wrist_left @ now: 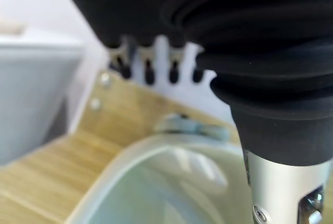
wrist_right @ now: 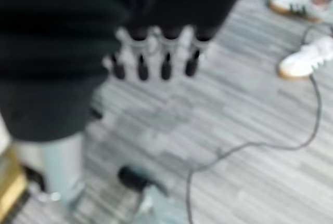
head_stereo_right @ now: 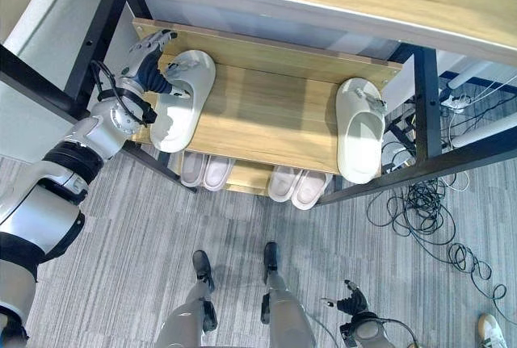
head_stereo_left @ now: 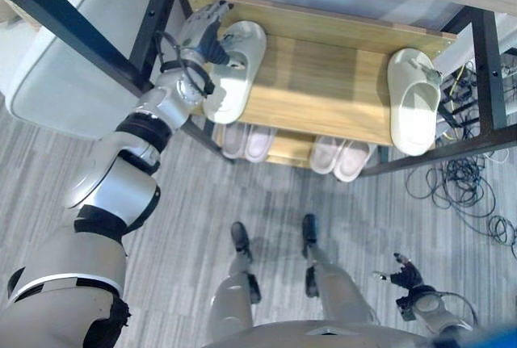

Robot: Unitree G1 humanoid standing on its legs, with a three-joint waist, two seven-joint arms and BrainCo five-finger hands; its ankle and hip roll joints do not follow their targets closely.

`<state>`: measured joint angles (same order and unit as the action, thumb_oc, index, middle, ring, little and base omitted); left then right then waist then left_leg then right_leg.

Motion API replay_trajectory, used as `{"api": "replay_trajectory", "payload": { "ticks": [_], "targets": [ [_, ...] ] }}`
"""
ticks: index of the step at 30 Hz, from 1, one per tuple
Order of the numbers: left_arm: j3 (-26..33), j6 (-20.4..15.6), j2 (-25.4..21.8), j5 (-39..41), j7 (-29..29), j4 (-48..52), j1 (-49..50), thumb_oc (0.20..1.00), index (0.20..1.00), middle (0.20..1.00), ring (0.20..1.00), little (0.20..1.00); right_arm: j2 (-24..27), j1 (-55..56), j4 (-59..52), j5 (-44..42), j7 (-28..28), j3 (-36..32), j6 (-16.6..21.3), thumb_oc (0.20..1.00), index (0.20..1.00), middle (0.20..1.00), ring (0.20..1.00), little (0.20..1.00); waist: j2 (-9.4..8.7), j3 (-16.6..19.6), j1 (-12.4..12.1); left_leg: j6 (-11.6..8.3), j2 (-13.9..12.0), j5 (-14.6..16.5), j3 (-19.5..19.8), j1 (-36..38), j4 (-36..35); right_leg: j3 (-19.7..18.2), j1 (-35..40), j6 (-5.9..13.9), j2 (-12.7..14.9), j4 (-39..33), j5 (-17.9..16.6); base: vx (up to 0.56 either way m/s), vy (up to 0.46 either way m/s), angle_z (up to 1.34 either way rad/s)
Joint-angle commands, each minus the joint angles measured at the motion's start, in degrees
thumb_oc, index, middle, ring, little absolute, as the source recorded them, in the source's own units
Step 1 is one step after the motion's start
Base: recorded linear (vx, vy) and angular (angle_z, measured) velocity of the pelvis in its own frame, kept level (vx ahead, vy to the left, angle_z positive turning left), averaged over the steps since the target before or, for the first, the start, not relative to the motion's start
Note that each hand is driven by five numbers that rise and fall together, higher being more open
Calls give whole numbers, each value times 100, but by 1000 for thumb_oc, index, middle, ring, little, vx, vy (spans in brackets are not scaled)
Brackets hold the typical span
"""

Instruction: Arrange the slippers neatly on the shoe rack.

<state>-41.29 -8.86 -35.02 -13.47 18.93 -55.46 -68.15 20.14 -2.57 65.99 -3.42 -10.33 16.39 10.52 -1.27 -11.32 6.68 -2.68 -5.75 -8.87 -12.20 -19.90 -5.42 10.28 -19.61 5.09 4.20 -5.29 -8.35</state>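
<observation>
Here, two pale cream slippers lie on the wooden shelf [head_stereo_left: 323, 90] of the rack: the left slipper [head_stereo_left: 234, 69] near its left edge, the right slipper [head_stereo_left: 414, 98] at its right edge, overhanging the front. The left hand [head_stereo_left: 202, 33] is at the left side of the left slipper, fingers [wrist_left: 148, 70] extended. The right hand [head_stereo_left: 406, 274] hangs low over the floor [head_stereo_right: 420, 259], fingers relaxed.

No text, label, number or sign can be read anywhere here, neither on the slippers [head_stereo_left: 235, 69] nor on the shoe rack [head_stereo_left: 323, 90].
</observation>
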Motion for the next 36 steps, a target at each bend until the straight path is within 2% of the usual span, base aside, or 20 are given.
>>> {"api": "replay_trajectory", "payload": {
  "ticks": [1,6,7,8,10,26,29,30,31,36],
  "targets": [
    [-11,151,-297,-726,345,-333,-624,1000,1000,1000,1000,1000,101,-178,-156,-134,-104,108,97,1000,1000,1000,1000,1000,-1,-328,-87,-181,169,265,511,-171,42,294,-51,510,366,87,63,0,0,0],
    [17,260,-135,-789,388,-526,-656,1000,1000,1000,1000,1000,70,-213,-174,-161,-144,135,105,1000,1000,1000,1000,1000,-37,-345,-80,-177,152,260,487,-206,42,260,-103,516,354,85,35,0,0,0],
    [98,299,-45,-808,458,-635,-591,956,956,956,956,956,46,-213,-164,-158,-147,151,106,1000,1000,1000,1000,1000,-53,-356,-79,-178,146,287,475,-172,42,242,-87,520,348,88,50,0,0,0],
    [142,330,40,-772,501,-737,-603,859,859,859,859,859,48,-212,-162,-166,-147,165,105,1000,1000,1000,1000,1000,-60,-336,-67,-172,148,270,478,-200,42,234,-116,515,352,85,38,0,0,0],
    [205,396,247,-738,588,-935,-674,200,200,200,200,200,52,-224,-154,-187,-166,208,117,1000,1000,1000,1000,1000,-73,-333,-44,-171,143,275,484,-191,42,226,-120,499,350,93,58,0,0,0],
    [605,728,1156,-1011,1105,-263,-493,200,200,200,200,200,1,-386,-216,-187,-274,338,34,1000,1000,1000,1000,1000,-53,-423,-98,-190,118,282,522,-120,42,220,-82,437,325,136,142,-1,-18,0],
    [687,733,1551,-891,1251,-266,-560,200,200,200,200,200,14,-447,-201,-181,-306,409,18,1000,1000,1000,1000,1000,-43,-463,-90,-210,91,256,511,-130,42,211,-114,412,314,166,155,-13,-63,0],
    [690,782,1646,-924,1316,-316,-621,200,200,200,200,200,15,-469,-196,-180,-311,424,14,1000,1000,1000,1000,1000,-45,-465,-80,-211,89,254,504,-138,42,200,-127,406,310,166,153,-38,-116,-4],
    [380,1186,1805,-1627,1690,-510,-1094,200,200,200,200,200,140,-510,-211,-135,-342,548,93,1000,1000,1000,1000,1000,-53,-515,-19,-220,61,233,492,-172,42,162,-189,400,293,194,147,-26,-77,-7],
    [222,1418,2020,-1981,1791,-612,-1271,200,200,200,200,200,204,-563,-243,-44,-407,706,116,1000,1000,1000,1000,1000,-39,-536,37,-226,22,238,430,-165,42,86,-254,387,255,257,177,-8,-50,-11]
  ]
}}
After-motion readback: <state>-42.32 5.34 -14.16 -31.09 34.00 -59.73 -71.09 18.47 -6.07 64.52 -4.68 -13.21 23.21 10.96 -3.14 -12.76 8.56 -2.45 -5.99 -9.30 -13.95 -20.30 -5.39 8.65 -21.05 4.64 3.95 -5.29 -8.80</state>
